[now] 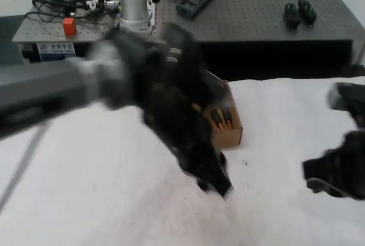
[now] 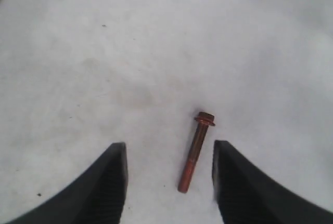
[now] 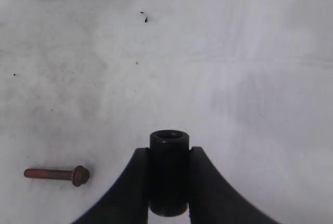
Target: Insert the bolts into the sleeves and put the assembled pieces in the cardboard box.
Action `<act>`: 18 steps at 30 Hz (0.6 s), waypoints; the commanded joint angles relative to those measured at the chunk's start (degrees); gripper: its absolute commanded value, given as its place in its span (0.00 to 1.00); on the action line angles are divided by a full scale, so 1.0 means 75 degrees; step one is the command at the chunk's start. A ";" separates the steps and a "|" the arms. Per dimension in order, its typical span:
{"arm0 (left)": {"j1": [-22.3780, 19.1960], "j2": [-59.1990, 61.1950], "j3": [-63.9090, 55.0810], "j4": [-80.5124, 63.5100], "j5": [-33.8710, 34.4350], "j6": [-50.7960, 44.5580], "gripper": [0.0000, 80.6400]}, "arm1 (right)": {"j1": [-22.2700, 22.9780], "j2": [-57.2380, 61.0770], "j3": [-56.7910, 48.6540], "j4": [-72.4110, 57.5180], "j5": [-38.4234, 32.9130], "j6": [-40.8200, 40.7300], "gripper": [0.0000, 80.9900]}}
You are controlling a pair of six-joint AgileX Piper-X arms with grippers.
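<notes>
Closest to us in the high view, the left arm lies across the bench. Its left gripper [image 1: 219,184] hangs low over the white cloth [image 1: 114,200], just in front of the box [image 1: 232,134]. Two assembled pieces [image 1: 220,119], as far as we can tell, already sit in that box with orange ends showing. The right gripper [image 1: 336,169] is at the right side of the cloth, well apart from the box.

From the left wrist view we see the left gripper's jaws spread wide over the cloth. A bolt [image 2: 196,151] lies flat between them, nearer one finger and touching neither.

From the right wrist view we see the right gripper clamped on a black sleeve [image 3: 169,182], its open bore facing outward. The bolt lies on the cloth off to one side, and a corner of the box shows farther off.

We judge the task partly done: two pieces are boxed and this sleeve is held. The bolt is not yet picked up or inserted, and the pair is not yet boxed.
</notes>
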State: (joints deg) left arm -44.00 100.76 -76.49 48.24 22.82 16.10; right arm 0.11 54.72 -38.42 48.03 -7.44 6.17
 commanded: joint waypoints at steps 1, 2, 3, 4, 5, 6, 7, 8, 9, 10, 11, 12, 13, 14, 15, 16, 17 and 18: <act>-0.0510 0.0767 -0.0751 0.1325 -0.0933 0.0800 0.46 | -0.0304 -0.0503 0.0047 0.0372 -0.0273 -0.0149 0.02; -0.0650 0.1002 -0.0925 0.1583 -0.1253 0.0978 0.46 | -0.0377 -0.0617 0.0047 0.0478 -0.0309 -0.0180 0.02; -0.0773 0.1195 -0.1043 0.1729 -0.1507 0.1129 0.46 | -0.0429 -0.0710 0.0047 0.0546 -0.0341 -0.0227 0.02; -0.0883 0.1351 -0.1110 0.1757 -0.1677 0.1192 0.46 | -0.0471 -0.0776 0.0047 0.0589 -0.0346 -0.0297 0.02; -0.0959 0.1447 -0.1133 0.1745 -0.1743 0.1226 0.46 | -0.0494 -0.0826 0.0047 0.0611 -0.0345 -0.0317 0.02; -0.1045 0.1536 -0.1134 0.1656 -0.1756 0.1289 0.46 | -0.0516 -0.0840 0.0047 0.0630 -0.0345 -0.0317 0.02; -0.1115 0.1585 -0.1134 0.1555 -0.1755 0.1289 0.46 | -0.0540 -0.0854 0.0047 0.0636 -0.0345 -0.0317 0.02; -0.1197 0.1639 -0.1134 0.1450 -0.1755 0.1288 0.46 | -0.0551 -0.0851 0.0047 0.0634 -0.0345 -0.0317 0.02; -0.1272 0.1655 -0.1120 0.1303 -0.1755 0.1288 0.46 | -0.0548 -0.0851 0.0047 0.0634 -0.0345 -0.0349 0.02; -0.1340 0.1666 -0.1120 0.1169 -0.1755 0.1288 0.46 | -0.0548 -0.0851 0.0047 0.0634 -0.0345 -0.0418 0.02; -0.1390 0.1663 -0.1120 0.1035 -0.1755 0.1288 0.46 | -0.0548 -0.0851 0.0047 0.0634 -0.0345 -0.0437 0.02; -0.1418 0.1663 -0.1120 0.0888 -0.1755 0.1288 0.46 | -0.0548 -0.0851 0.0047 0.0650 -0.0345 -0.0435 0.02; -0.1433 0.1663 -0.1120 0.0738 -0.1755 0.1288 0.46 | -0.0548 -0.0851 0.0047 0.0668 -0.0345 -0.0466 0.02; -0.1443 0.1663 -0.1120 0.0593 -0.1755 0.1288 0.46 | -0.0548 -0.0851 0.0047 0.0695 -0.0345 -0.0478 0.02; -0.1441 0.1663 -0.1120 0.0523 -0.1755 0.1288 0.46 | -0.0548 -0.0851 0.0047 0.0726 -0.0345 -0.0481 0.02; -0.1441 0.1663 -0.1120 0.0480 -0.1755 0.1288 0.45 | -0.0548 -0.0851 0.0047 0.0747 -0.0345 -0.0498 0.02; -0.1441 0.1663 -0.1120 0.0480 -0.1755 0.1288 0.44 | -0.0548 -0.0873 0.0047 0.0754 -0.0345 -0.0535 0.02; -0.1441 0.1663 -0.1120 0.0497 -0.1755 0.1288 0.42 | -0.0548 -0.0896 0.0047 0.0751 -0.0345 -0.0549 0.02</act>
State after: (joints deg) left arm -54.79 113.57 -83.99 52.41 10.26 25.01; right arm -3.77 48.84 -37.91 53.59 -9.49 3.07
